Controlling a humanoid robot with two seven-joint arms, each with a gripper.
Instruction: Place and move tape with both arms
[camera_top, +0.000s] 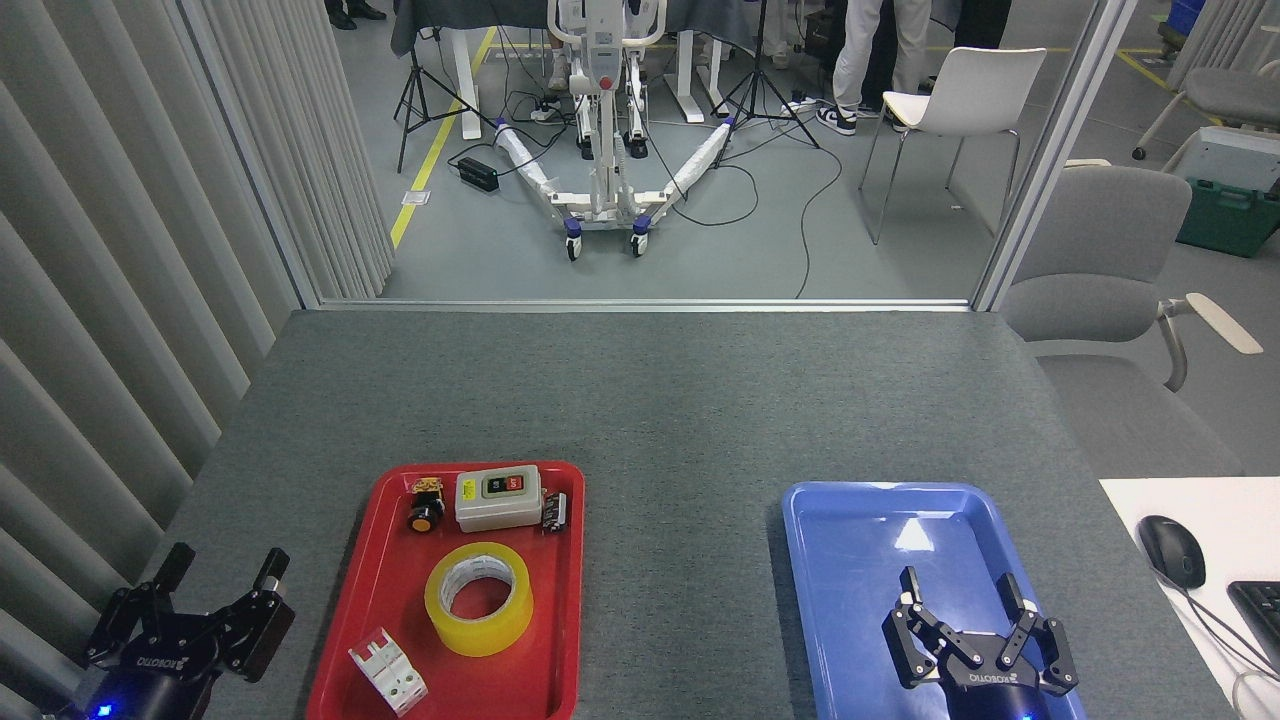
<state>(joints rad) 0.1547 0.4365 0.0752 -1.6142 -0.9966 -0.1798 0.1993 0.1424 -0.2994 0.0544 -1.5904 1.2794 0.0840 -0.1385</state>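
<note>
The tape (479, 598) lies flat in the red tray (345, 640), white clip (388, 672) near it, switch box (498, 498) behind. Left tool (222, 580) hovers left of that tray, fingers spread, holding nothing. Right tool (968, 606) hangs released over the blue tray (850, 530) (nothing in it). Judged step: approach, no grasp yet. Next move calls for the left tool to descend across the roll's wall.
</note>
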